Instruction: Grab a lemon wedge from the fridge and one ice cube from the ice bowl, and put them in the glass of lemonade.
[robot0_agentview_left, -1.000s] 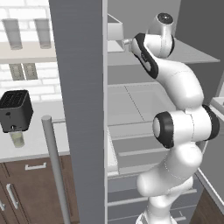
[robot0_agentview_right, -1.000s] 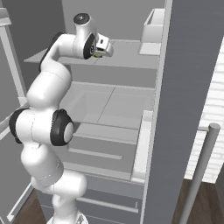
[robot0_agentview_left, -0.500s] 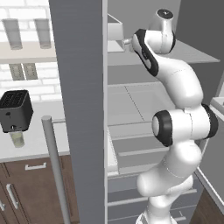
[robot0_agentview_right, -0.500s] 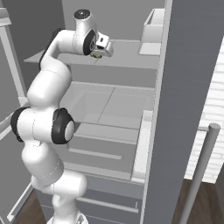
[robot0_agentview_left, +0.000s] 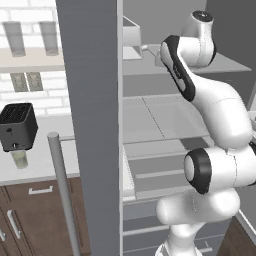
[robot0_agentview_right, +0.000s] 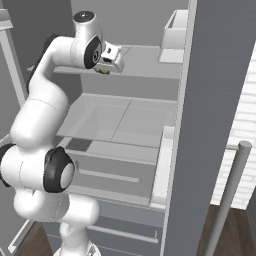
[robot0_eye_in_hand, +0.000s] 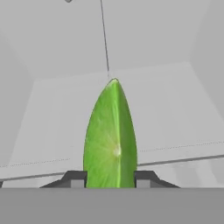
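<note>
Inside the open fridge (robot0_agentview_right: 210, 125), above its grey top shelf (robot0_agentview_right: 145, 62), the lemon wedge (robot0_eye_in_hand: 110, 136) is clamped between the two fingers of the gripper (robot0_eye_in_hand: 110, 177) — its tip pointed toward the back wall.

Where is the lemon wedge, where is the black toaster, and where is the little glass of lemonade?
lemon wedge (robot0_eye_in_hand: 110, 140): hand view, middle of its green flesh, between the finger tips.
black toaster (robot0_agentview_left: 18, 126): left base view, its front face.
glass of lemonade (robot0_agentview_left: 20, 159): left base view, its pale liquid, below the toaster.
</note>
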